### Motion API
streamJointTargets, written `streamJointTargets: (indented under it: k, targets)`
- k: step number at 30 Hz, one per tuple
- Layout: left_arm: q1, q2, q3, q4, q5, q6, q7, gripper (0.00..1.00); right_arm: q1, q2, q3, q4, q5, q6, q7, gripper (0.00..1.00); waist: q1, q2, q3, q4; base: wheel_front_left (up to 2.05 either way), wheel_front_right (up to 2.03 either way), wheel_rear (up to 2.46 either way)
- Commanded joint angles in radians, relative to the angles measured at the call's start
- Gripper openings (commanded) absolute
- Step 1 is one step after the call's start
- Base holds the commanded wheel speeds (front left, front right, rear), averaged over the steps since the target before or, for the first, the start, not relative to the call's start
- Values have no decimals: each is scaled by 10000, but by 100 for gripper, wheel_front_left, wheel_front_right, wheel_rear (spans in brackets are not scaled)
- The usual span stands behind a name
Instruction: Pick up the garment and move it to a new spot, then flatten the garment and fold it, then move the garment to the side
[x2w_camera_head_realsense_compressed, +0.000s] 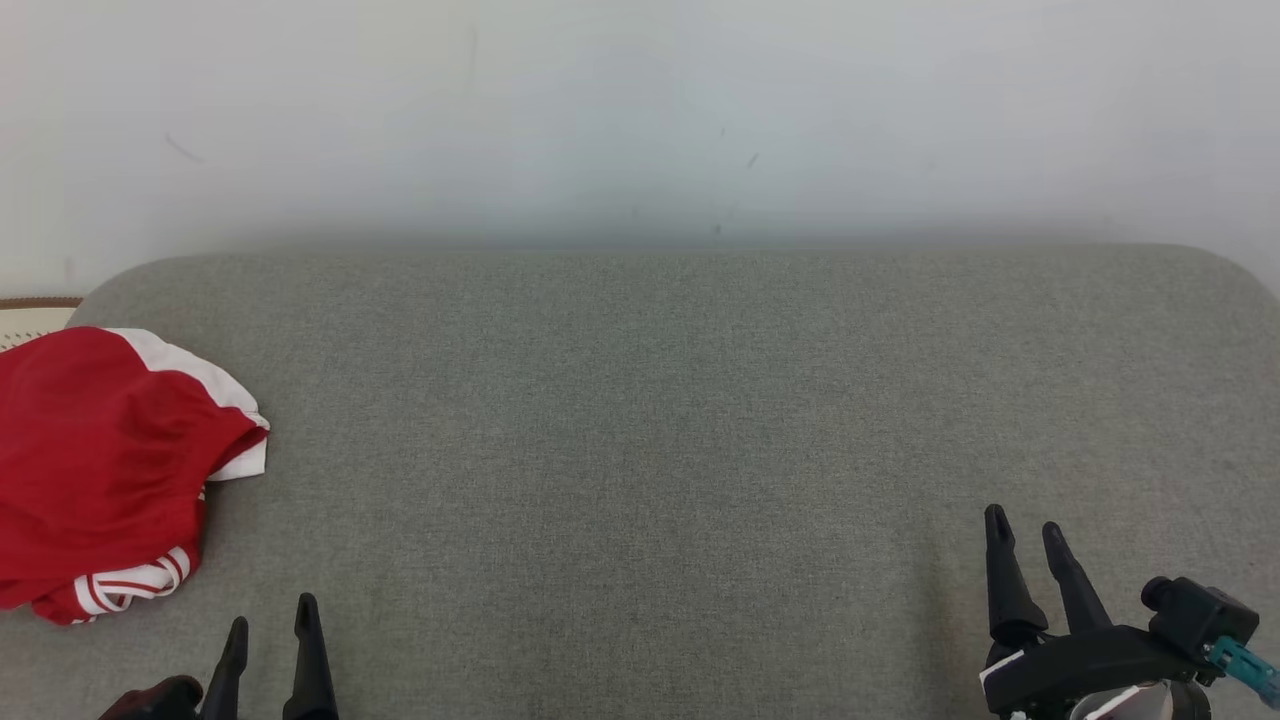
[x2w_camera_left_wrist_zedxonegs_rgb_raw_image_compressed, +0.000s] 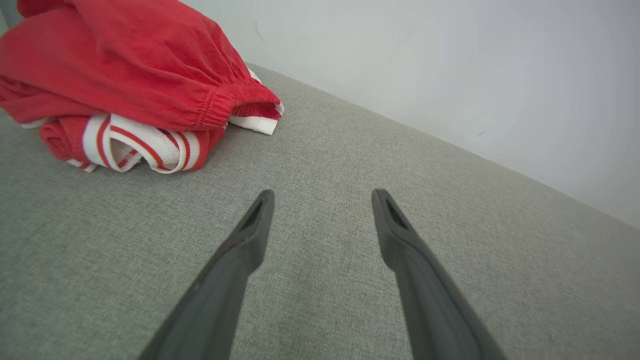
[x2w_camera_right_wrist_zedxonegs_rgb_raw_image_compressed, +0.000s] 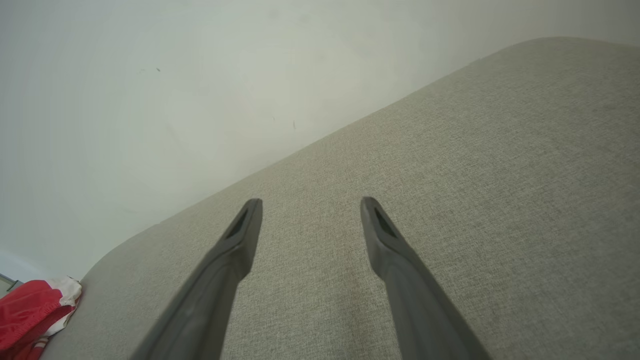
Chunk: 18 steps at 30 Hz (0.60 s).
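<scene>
The garment (x2w_camera_head_realsense_compressed: 100, 460) is red with white trim and striped ribbing, lying bunched in a heap at the far left of the grey cushion (x2w_camera_head_realsense_compressed: 650, 420). In the left wrist view the garment (x2w_camera_left_wrist_zedxonegs_rgb_raw_image_compressed: 125, 85) sits ahead and to the left of my fingers. My left gripper (x2w_camera_head_realsense_compressed: 272, 625) stands open near the front edge, just right of the heap and apart from it, with nothing between its fingers (x2w_camera_left_wrist_zedxonegs_rgb_raw_image_compressed: 250, 235). My right gripper (x2w_camera_head_realsense_compressed: 1025, 530) is open at the front right, far from the cloth. The right wrist view catches the garment (x2w_camera_right_wrist_zedxonegs_rgb_raw_image_compressed: 30, 310) in its lower left corner.
A pale wall (x2w_camera_head_realsense_compressed: 640, 120) rises right behind the cushion. A light woven object with a brown rim (x2w_camera_head_realsense_compressed: 35, 315) shows at the left edge behind the heap. The cushion's rounded far corners sit at left and right.
</scene>
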Motion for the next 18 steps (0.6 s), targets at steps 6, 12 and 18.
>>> streamJointTargets:
  k: [6, 12, 18]
  targets:
    - [-26, 121, -148, 70, 857, 82, -251, 100, -159, -112, 192, -136, -795, 3, -226, 100, -1, -1, -12, -15, 0, 0, 0]
    - [-17, 123, -172, 141, 1290, 101, -391, 100, -144, -117, 341, -203, -1271, 3, -351, 100, -1, -1, -13, -36, 0, 0, 0]
    - [-25, 133, -223, 162, 1777, 66, -520, 100, -169, -173, 473, -273, -1796, 3, -469, 100, -1, -1, 2, -61, 0, 0, 0]
